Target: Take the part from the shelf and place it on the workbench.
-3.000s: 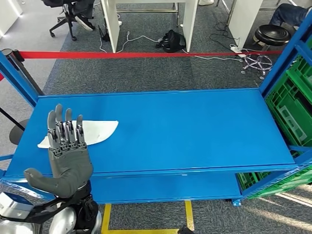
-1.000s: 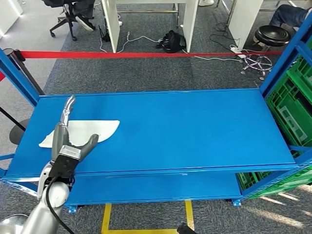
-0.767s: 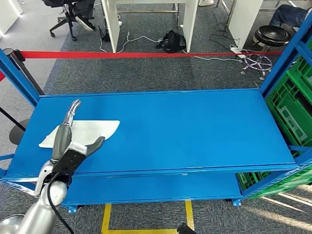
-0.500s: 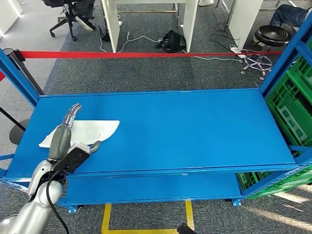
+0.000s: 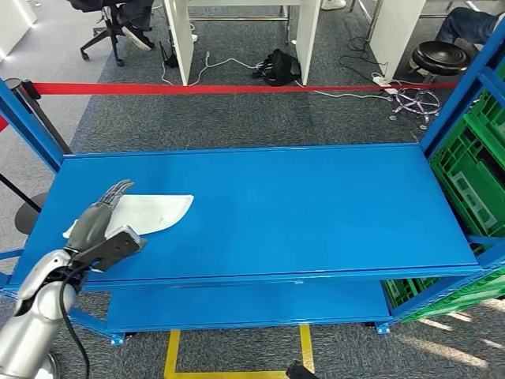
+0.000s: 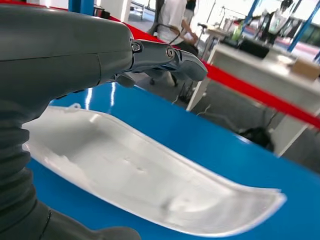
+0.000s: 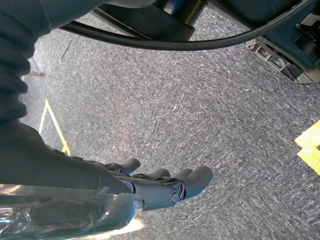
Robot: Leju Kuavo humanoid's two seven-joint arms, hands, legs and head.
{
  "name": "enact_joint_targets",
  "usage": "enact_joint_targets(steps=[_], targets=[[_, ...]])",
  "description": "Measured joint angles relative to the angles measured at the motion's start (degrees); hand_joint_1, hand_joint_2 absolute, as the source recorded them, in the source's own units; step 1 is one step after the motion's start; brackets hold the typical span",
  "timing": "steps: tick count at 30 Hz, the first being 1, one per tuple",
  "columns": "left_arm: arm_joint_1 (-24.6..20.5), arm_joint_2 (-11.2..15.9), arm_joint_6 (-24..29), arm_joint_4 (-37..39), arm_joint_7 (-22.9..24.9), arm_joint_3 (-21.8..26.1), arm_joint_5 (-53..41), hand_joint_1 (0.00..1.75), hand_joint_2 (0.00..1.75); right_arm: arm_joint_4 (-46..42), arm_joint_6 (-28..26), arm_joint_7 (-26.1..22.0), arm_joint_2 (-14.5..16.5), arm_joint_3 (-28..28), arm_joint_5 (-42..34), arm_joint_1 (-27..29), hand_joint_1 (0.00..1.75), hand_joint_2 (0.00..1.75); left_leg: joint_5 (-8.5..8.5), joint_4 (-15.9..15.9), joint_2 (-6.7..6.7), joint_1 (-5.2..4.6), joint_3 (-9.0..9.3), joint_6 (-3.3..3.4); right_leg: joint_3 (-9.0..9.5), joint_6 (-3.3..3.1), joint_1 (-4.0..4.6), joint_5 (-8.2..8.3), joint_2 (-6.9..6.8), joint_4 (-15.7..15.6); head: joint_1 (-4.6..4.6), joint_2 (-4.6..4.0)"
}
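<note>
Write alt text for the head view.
The robot's left hand reaches, fingers extended, over the near end of a flat white part lying on the left of a long blue shelf. Green crates stand at right; red barrier tape crosses the carpet behind.

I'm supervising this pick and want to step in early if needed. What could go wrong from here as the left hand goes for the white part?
The white part is thin and lies flat on the blue shelf, so the left hand, open above it, may slide it rather than lift it. It also lies near the shelf's left end, so a push might send it off.
</note>
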Motion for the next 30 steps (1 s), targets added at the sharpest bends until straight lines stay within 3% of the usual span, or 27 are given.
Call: enact_joint_targets(steps=[9,16,30], targets=[[-8.6,6.0,-7.2,8.0,4.5,-1.6,-2.6,0.0,1.75,0.0,0.7,0.5,0.0,0.2,0.2,-0.4,0.0,1.75,0.1,0.0,0.0,0.08,-0.02,-0.14,-0.01,-0.12,0.08,0.08,0.02,0.0,0.01,0.0],[-15.8,10.7,-11.9,16.7,5.0,-3.5,-2.0,0.0,1.75,0.0,1.4,1.2,0.0,1.2,0.6,-1.0,0.0,1.75,0.15,0.0,0.01,0.16,-0.02,-0.2,-0.04,-0.18,0.16,0.13,0.09,0.0,0.01,0.0],[-21.1,13.7,-14.5,25.1,3.7,-7.3,-2.0,0.0,1.75,0.0,2.2,1.4,0.0,1.6,0.7,-1.6,0.0,1.75,0.15,0.0,0.01,0.21,-0.08,-0.21,-0.09,-0.2,0.22,0.15,0.1,0.0,-0.01,0.0]])
